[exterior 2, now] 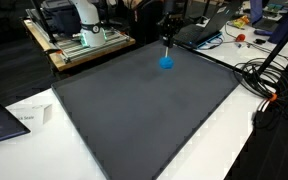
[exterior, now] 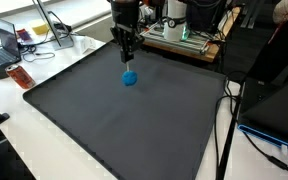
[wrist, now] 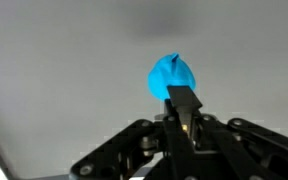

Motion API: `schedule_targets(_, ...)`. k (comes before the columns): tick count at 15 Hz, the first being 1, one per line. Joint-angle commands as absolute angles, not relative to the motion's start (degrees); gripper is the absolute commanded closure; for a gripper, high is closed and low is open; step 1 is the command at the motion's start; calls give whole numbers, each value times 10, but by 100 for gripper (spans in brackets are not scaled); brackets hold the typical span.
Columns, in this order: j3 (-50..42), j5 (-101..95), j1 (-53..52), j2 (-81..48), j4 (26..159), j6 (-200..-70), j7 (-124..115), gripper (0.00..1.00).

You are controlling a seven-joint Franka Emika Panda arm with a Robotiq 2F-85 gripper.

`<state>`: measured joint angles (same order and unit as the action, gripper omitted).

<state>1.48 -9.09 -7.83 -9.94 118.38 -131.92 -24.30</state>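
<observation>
Gripper [wrist: 182, 96], jaws closed, holds blue lump [wrist: 170, 73]; dark mat [exterior: 134, 125] beneath.

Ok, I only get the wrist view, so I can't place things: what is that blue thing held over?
Observer: The blue object is held by the gripper above a large dark mat laid over a white table.
Operator: Where over the mat?
Observer: Closer to the middle than to any edge.
Operator: Anything lying nearby, off the mat?
Observer: Cables lie on the table beside the mat.
</observation>
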Motion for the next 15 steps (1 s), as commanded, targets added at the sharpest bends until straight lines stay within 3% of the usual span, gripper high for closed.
schedule_targets(1,4,-127,-83,-93,1190,-1297,-296,97)
schedule_targets(3,34,-8,-55,-72,1216,-1333,-130,97)
schedule_targets(4,-1,-139,-82,-96,1194,-1306,-304,97)
schedule_targets(5,15,-85,-72,-89,1197,-1298,-236,97)
schedule_targets(7,-6,-173,-85,-100,1193,-1292,-351,97)
schedule_targets(8,21,-84,-66,-85,1208,-1307,-229,97)
schedule_targets(9,-7,-197,-90,-101,1193,-1279,-385,97)
schedule_targets(10,21,-89,-65,-85,1212,-1308,-236,97)
schedule_targets(11,4,-160,-83,-98,1199,-1275,-339,97)
schedule_targets(15,18,-115,-73,-92,1207,-1274,-292,97)
